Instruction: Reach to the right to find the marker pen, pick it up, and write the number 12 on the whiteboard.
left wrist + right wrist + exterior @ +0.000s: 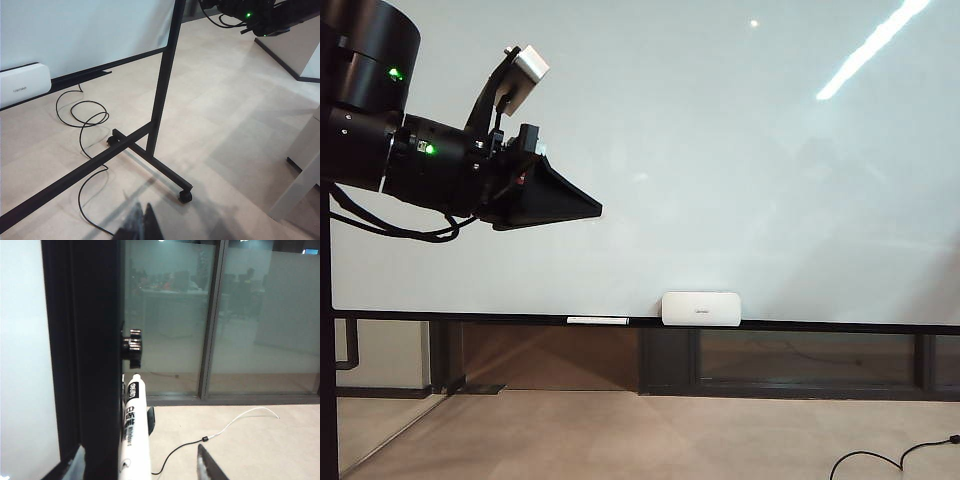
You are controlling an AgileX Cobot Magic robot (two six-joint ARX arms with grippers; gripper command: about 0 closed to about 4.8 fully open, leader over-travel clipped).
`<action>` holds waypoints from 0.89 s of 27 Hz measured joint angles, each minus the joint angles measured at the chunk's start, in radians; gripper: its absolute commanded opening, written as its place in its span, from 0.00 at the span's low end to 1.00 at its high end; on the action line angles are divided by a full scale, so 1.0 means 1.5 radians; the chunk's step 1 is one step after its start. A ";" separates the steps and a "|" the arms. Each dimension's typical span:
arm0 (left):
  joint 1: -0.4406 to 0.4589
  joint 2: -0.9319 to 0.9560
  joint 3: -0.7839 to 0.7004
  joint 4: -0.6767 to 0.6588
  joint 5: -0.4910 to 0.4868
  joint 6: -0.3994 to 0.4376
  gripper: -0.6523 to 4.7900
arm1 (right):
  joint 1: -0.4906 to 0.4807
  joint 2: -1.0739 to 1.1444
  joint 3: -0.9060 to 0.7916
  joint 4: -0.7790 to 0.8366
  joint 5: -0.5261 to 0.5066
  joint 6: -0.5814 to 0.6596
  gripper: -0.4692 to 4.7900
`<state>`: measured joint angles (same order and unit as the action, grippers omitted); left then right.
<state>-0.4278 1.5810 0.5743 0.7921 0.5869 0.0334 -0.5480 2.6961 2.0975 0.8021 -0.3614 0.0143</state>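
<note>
A: Where do your claws stand?
B: Your right claw (pixel 142 465) stands apart around the marker pen (pixel 134 430), the pen upright beside the whiteboard's dark post (pixel 95 355). Your left claw (pixel 141 220), tips together, hangs over the floor by the stand's foot (pixel 165 175).
A: And farther off?
B: The whiteboard (pixel 720 150), with an eraser (pixel 701 308) on its ledge.

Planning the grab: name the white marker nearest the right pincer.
The printed marker pen by the dark post, between the right pincer's tips; not the ledge marker.
</note>
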 measured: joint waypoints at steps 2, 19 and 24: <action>0.000 0.000 0.000 -0.001 0.000 0.002 0.11 | 0.000 0.000 0.000 0.000 0.000 0.000 0.63; 0.000 0.000 0.000 -0.008 0.000 0.029 0.11 | -0.004 0.000 0.000 -0.036 -0.052 0.039 0.55; 0.000 0.000 0.000 -0.008 -0.001 0.030 0.11 | -0.003 0.000 0.000 -0.039 -0.054 0.014 0.55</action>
<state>-0.4274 1.5810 0.5747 0.7807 0.5850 0.0784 -0.5522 2.6961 2.0972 0.7437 -0.4431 0.0349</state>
